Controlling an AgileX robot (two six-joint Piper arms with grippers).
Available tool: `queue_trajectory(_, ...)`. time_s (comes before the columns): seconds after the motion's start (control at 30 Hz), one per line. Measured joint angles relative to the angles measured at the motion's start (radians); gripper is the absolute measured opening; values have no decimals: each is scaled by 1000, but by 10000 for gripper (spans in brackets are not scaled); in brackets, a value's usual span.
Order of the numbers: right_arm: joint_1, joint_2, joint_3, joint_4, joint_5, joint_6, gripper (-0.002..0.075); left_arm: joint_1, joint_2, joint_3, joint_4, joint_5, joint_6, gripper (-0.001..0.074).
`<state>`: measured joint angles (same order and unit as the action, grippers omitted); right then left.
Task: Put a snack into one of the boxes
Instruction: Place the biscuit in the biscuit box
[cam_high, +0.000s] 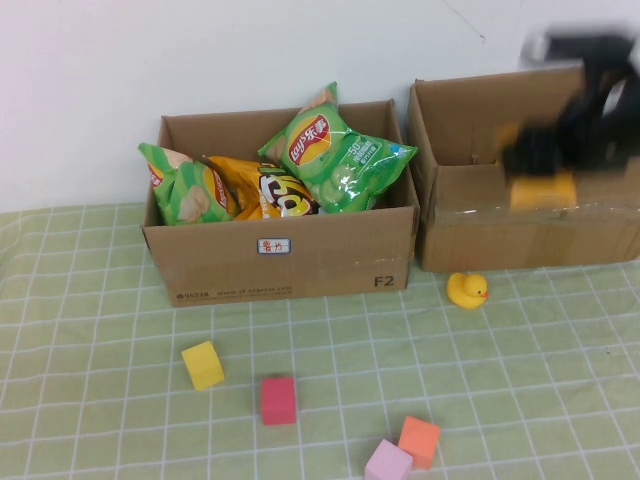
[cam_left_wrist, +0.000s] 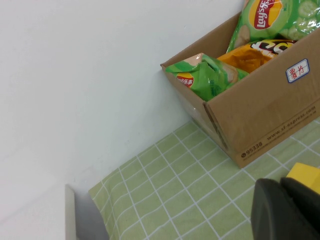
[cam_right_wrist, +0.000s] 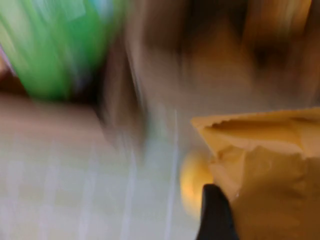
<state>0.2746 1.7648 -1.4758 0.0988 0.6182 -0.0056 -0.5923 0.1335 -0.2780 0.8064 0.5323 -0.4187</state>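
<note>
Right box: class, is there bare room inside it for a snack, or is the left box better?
Right box: bare floor at its left end; right gripper holds an orange snack over its front. Left box is crowded with chip bags. Left gripper is parked high above the table.

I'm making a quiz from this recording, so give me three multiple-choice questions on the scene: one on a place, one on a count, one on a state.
1. Where is the rubber duck?
A. in the left box
B. on the cloth before the right box
C. on the red cube

2. How many cubes lie on the cloth?
A. two
B. four
C. six

3. What does the right gripper hold?
A. a yellow-orange pack
B. the duck
C. nothing

Answers: 1 B, it sits by the box's front. 2 B: yellow, red, orange, purple. 3 A, the pack hangs over the right box. The left gripper is shut, high beside the left box.
</note>
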Motion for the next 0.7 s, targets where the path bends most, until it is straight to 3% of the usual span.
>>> queue_trajectory(0.2,0,-51,-60,28,-259,-6,417,0,0,0,0,0,-11,-1)
queue_trajectory(0.47,0,111,-60,69,-555,-6,420,0,0,0,2,2,-16,-1)
queue_trajectory(0.7,0,254,-83,176,-504,-7,574,0,0,0,2,2,-16,-1)
